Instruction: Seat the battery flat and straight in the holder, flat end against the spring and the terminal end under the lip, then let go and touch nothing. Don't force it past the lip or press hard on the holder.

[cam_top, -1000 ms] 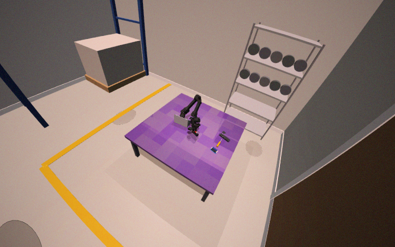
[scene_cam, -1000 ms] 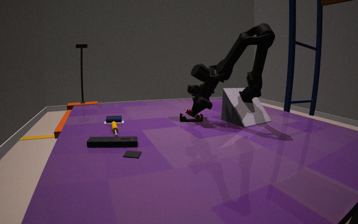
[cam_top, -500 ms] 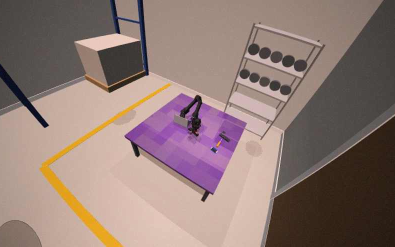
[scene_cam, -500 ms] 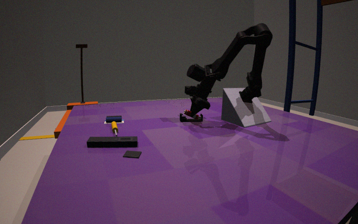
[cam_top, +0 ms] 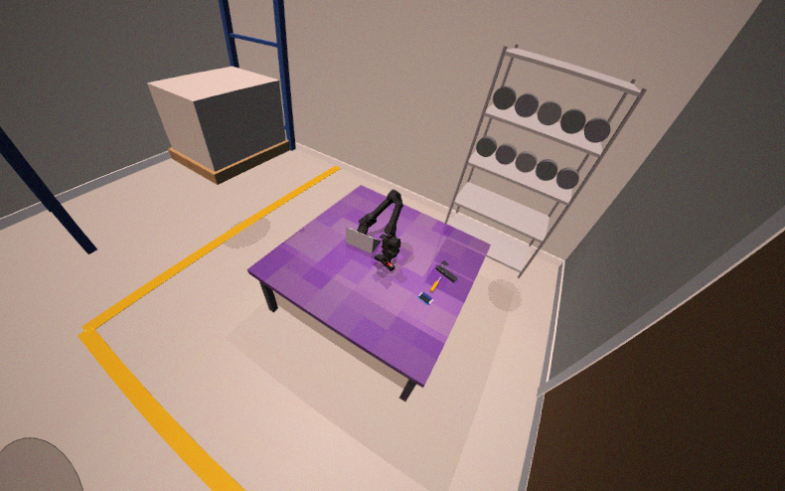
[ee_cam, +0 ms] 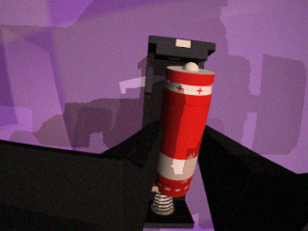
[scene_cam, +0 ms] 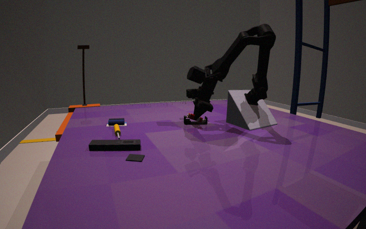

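Observation:
The black holder (scene_cam: 195, 123) (ee_cam: 182, 48) lies on the purple table, its lip at the far end and its coil spring (ee_cam: 162, 205) at the near end in the wrist view. My gripper (scene_cam: 197, 117) (ee_cam: 178, 130) is shut on the red and white battery (scene_cam: 191, 116) (ee_cam: 184, 122) (cam_top: 390, 264), over the holder. The battery is tilted, its terminal end raised near the lip and not under it, its flat end low by the spring. In the wrist view it leans slightly right of the holder's line. Whether the flat end touches the spring is unclear.
A grey wedge (scene_cam: 252, 115) (cam_top: 360, 241) stands close to the arm. A black bar-shaped object (scene_cam: 114, 145) (cam_top: 446, 272), a thin dark square (scene_cam: 135, 157), a yellow-handled screwdriver (scene_cam: 117, 129) (cam_top: 434, 284) and a dark blue cylinder (scene_cam: 116, 121) lie away from the holder.

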Robot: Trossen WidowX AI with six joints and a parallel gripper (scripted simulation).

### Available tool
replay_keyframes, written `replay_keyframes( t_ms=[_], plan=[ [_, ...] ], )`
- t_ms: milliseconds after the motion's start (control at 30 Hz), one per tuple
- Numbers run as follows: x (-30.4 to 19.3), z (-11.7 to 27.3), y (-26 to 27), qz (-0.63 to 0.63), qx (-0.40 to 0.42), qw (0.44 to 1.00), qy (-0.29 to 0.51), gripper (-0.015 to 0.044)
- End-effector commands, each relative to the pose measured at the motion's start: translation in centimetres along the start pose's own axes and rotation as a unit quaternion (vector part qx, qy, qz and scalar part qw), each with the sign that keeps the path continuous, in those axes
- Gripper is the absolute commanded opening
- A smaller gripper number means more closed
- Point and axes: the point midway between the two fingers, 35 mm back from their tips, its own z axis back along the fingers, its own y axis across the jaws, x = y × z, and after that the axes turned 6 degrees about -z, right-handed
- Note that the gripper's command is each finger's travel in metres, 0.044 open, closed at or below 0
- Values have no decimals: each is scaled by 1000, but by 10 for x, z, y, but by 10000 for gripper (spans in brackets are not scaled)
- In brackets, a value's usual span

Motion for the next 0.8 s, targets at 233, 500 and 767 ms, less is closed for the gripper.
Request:
replay_keyframes(
  t_ms=[233, 500, 767],
  plan=[
    [-4, -5, -4, 0, -10, 999, 37, 74],
    [-3, -6, -3, 2, -13, 998, 60, 74],
    [-3, -7, -2, 4, -16, 997, 82, 74]
  ],
)
